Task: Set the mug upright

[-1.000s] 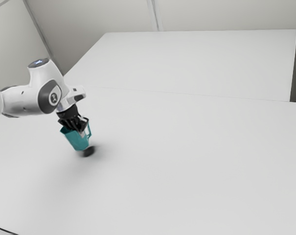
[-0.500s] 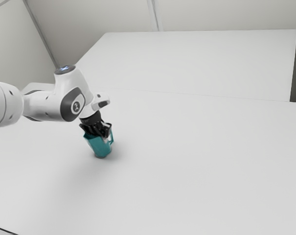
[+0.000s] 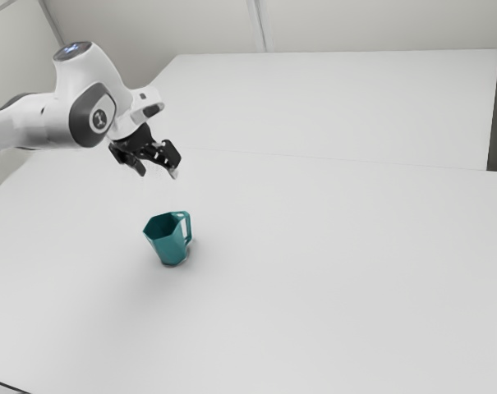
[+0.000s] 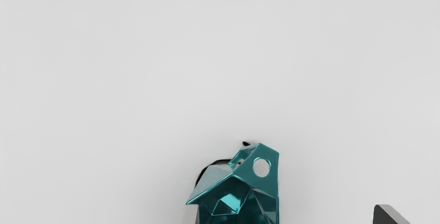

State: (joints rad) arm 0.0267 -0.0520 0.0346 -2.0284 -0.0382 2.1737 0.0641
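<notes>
So the mug is upright on the bench, with the fingers spread wide above it.

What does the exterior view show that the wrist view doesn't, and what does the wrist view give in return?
From the exterior view: the white arm, the upright stance of the mug, with a visible gap under the gripper, and a thin dark line at the lower left corner.
From the wrist view: a round hole by the handle and facets deep inside the mug.
Shared: teal mug, its handle, parted fingers, pale table.
</notes>
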